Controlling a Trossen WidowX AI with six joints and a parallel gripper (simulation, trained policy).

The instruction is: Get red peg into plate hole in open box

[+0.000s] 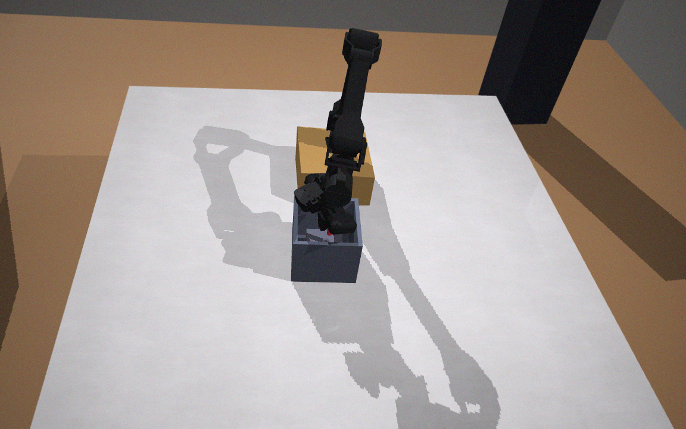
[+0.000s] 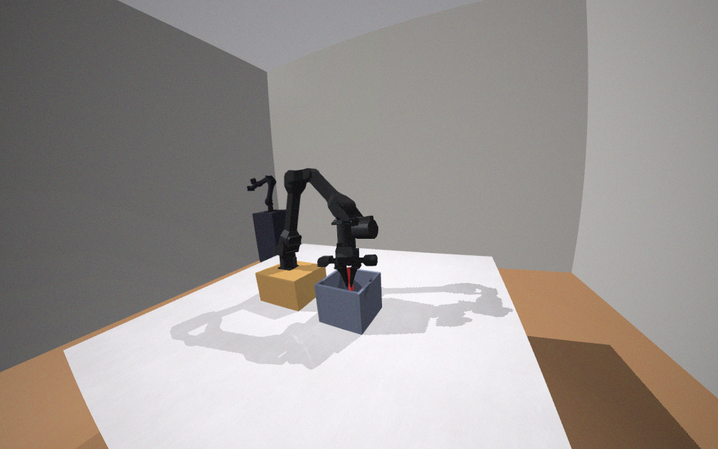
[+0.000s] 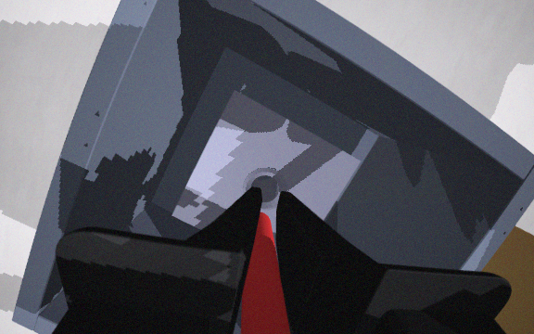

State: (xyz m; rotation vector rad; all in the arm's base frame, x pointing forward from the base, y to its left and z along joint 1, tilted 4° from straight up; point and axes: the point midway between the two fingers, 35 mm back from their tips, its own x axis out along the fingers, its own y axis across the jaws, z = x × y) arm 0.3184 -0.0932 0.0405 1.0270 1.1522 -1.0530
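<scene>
My gripper (image 2: 348,285) (image 3: 268,199) is shut on the red peg (image 1: 329,232) (image 2: 349,275) (image 3: 265,288) and reaches into the open top of the blue-grey box (image 1: 324,264) (image 2: 339,308) (image 3: 411,85). The peg points down, nearly upright in the exterior view. In the wrist view the pale plate (image 3: 211,148) lies at the box bottom, and its round dark hole (image 3: 267,183) shows just beyond the fingertips. The peg's visible end is a little below the hole in that view and not in it. The height of the peg's end over the plate is hard to tell.
A yellow block (image 1: 307,154) (image 2: 277,291) (image 3: 527,274) under the arm's base stands right behind the box. The box walls surround the fingers on all sides. A dark pillar (image 2: 267,237) with another arm on it stands beyond the white table (image 1: 175,347) (image 2: 434,385).
</scene>
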